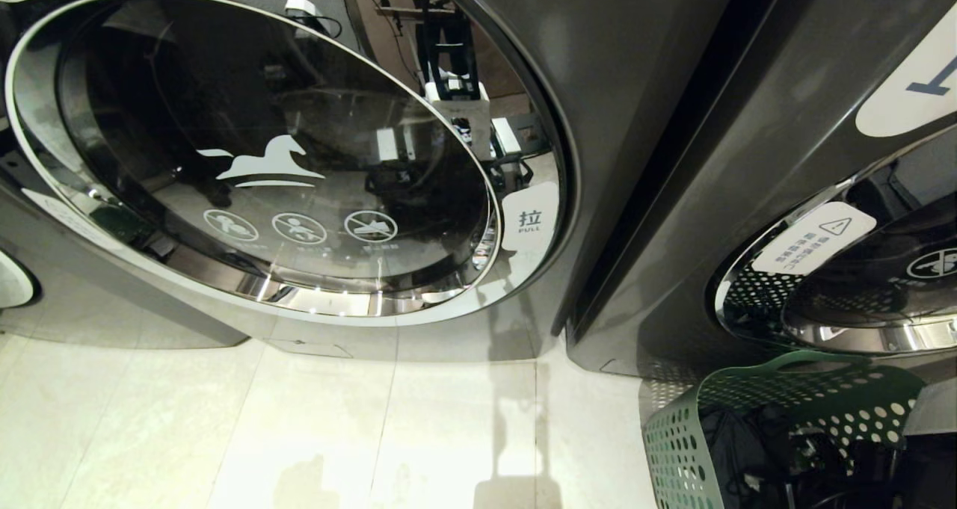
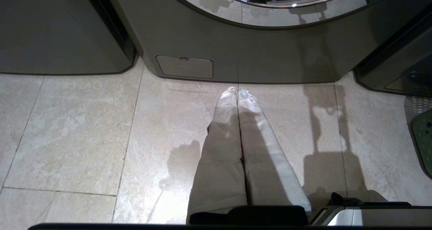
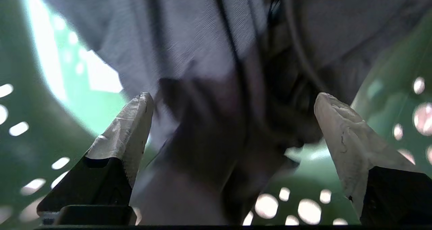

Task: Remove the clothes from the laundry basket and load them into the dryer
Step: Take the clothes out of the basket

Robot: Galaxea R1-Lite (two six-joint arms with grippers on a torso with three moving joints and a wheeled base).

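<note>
Fingertips (image 3: pixel 135 115) of the right gripper (image 3: pixel 233 111) spread wide inside the green laundry basket (image 1: pixel 673 434), at five o'clock, straddling dark clothes (image 3: pixel 216 135), apparently to pinch them.

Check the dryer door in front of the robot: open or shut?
Shut, it appears. In the head view the dryer door sits seated in its chrome ring, glass facing the camera, with the PULL label beside it.

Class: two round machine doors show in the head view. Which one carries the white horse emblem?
The large door on the left; the right-hand door, above the green basket, shows only a warning sticker.
</note>
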